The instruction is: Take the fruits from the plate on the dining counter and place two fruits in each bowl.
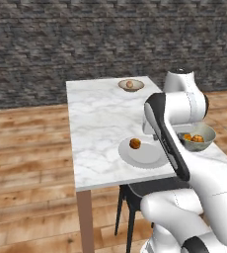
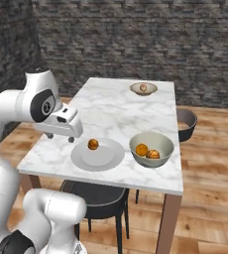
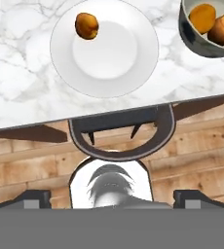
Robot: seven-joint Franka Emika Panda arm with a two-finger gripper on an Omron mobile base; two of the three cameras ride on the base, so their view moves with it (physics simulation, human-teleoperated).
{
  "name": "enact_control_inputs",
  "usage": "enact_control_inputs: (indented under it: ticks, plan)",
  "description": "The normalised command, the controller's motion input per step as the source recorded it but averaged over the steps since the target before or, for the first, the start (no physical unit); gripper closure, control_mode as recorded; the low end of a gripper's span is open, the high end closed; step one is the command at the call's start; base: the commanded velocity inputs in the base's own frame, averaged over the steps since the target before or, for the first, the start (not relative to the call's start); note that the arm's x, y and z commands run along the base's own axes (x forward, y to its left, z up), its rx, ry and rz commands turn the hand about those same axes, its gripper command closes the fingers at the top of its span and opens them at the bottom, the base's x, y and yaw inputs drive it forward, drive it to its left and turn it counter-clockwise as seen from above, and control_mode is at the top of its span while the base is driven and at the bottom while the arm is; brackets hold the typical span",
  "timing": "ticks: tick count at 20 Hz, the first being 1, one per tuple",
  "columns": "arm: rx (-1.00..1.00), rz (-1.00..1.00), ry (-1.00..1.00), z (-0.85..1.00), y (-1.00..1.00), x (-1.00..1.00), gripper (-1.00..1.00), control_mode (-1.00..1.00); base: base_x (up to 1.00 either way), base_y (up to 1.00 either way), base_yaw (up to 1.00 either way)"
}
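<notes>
The principal risk is judged to be a miscount: one fruit is left on the plate, and the task would fail if it were delivered to the near bowl, which is already seen to hold two fruits, an orange one and a reddish-brown one lying touching each other. A second risk is judged to be rolling: the remaining fruit is small and round, lies toward the far left part of the plate, and could be nudged off the rim onto the dining counter by an off-centre descent. The far bowl, set near the far edge of the counter and well apart from the plate, is seen to hold a single pale peach fruit, so one more is needed there; a long reach is called for, during which a weak grip could let the fruit drop. The plate lies at the near edge of the counter, with the near bowl just beside it on the right. The gripper is held near the left edge of the counter, beside the plate; its fingers are wide apart, and nothing is seen between them. A dark chair is tucked under the near edge of the counter, below the plate.
</notes>
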Motion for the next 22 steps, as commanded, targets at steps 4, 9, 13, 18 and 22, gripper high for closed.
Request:
enact_control_inputs:
  ticks: [4,9,13,18,22]
  plan:
    - [0.00,0.00,-0.11,-0.87,0.00,1.00,-1.00,-1.00,0.00,0.00,0.00]
    - [0.03,0.00,-0.14,-0.95,0.00,0.97,-1.00,-1.00,0.00,0.00,0.00]
    - [0.00,0.00,0.02,-0.56,0.00,0.74,-1.00,-1.00,0.00,0.00,0.00]
    - [0.00,0.00,0.16,-0.19,-0.04,0.65,-1.00,-1.00,0.00,0.00,0.00]
    - [0.02,0.00,0.04,-0.01,-0.01,0.59,-1.00,-1.00,0.00,0.00,0.00]
